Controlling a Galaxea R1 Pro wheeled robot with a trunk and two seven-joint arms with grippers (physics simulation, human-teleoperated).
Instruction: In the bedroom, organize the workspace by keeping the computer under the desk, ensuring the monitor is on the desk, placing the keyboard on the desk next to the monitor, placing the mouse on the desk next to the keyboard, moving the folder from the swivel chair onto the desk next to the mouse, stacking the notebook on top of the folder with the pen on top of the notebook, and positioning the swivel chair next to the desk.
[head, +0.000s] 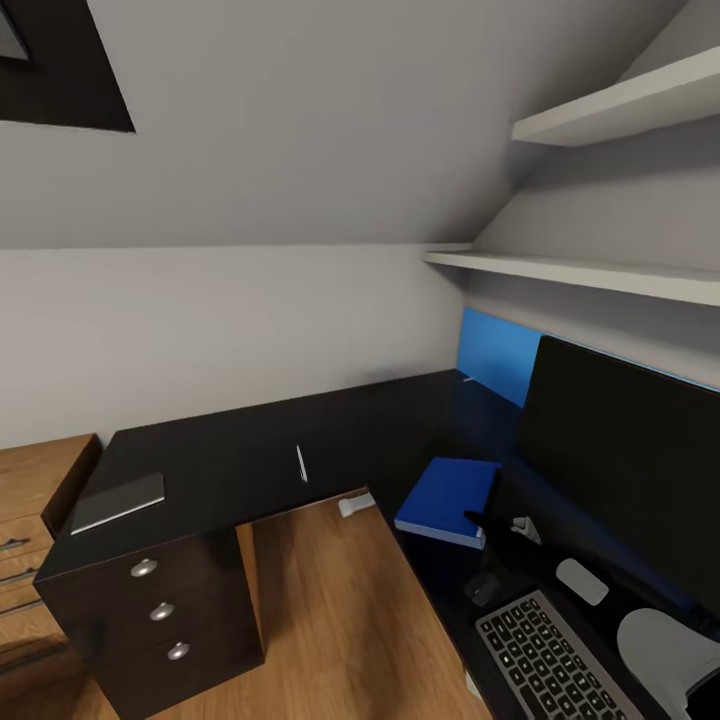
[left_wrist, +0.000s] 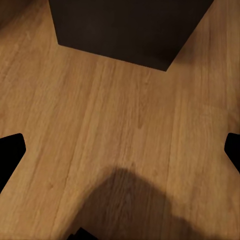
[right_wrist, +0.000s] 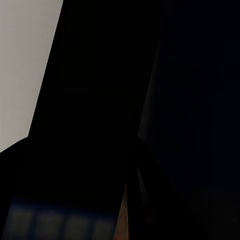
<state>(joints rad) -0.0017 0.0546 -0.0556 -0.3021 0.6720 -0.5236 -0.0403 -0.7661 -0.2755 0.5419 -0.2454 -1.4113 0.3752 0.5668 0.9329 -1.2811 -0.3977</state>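
Head camera looks forward and down from above the desk (head: 250, 450) corner, facing the sloped wall, with the monitor (head: 620, 450) and keyboard (head: 550, 660) close at its right edge. Left wrist camera faces straight down at the wood floor (left_wrist: 120, 125) from close range, a dark cabinet base at one frame edge; floor is shared with the head view. Right wrist camera sits very near dark surfaces, detail indistinct.

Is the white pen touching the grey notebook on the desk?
Apart. The head view shows the pen lying near the middle of the desk, with a wide stretch of bare black top between it and the notebook at the far end.
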